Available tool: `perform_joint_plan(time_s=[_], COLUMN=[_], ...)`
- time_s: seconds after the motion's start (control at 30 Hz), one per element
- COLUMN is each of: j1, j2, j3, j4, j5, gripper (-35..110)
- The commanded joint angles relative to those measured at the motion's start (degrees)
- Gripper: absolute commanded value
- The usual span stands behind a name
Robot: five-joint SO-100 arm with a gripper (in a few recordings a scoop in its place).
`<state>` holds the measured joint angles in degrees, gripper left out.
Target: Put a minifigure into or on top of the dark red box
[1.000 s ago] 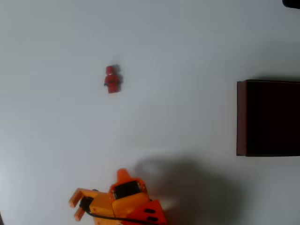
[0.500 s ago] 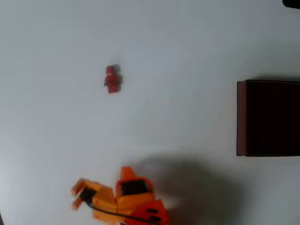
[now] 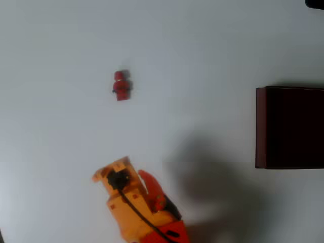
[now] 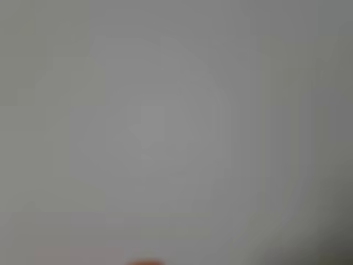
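In the overhead view the minifigure (image 3: 121, 85), tiny and all red, lies alone on the pale table in the upper left. The dark red box (image 3: 290, 127) stands at the right edge, its maroon left wall visible and its interior nearly black. My orange gripper (image 3: 125, 172) reaches in from the bottom edge and points up toward the figure, well below it and far left of the box. Nothing is between its fingers, and how the jaws stand is unclear from above. The wrist view is a blurred grey surface with a sliver of an orange fingertip (image 4: 144, 262) at the bottom edge.
The white table (image 3: 202, 50) spreads between the figure and the box. The arm's shadow (image 3: 212, 177) falls on the table right of the gripper. A small dark object (image 3: 315, 3) sits at the top right corner.
The gripper has swung from pointing left at the bottom edge to pointing up, and it has moved closer to the minifigure. The figure and the box have not moved.
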<state>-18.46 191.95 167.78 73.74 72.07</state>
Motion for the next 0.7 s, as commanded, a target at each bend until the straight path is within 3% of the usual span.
perform_joint_plan(time_s=[0.0,0.27,0.53,0.67], j1=[-2.6,-3.9,-1.7,-0.7], j2=[0.2,0.3,-2.0,-16.7], j3=[-2.3,2.2,4.7,-1.8], j4=[-1.2,-5.3,-9.0,-12.0], j5=[13.4,29.6,35.2,34.9], gripper=[9,21,26,27])
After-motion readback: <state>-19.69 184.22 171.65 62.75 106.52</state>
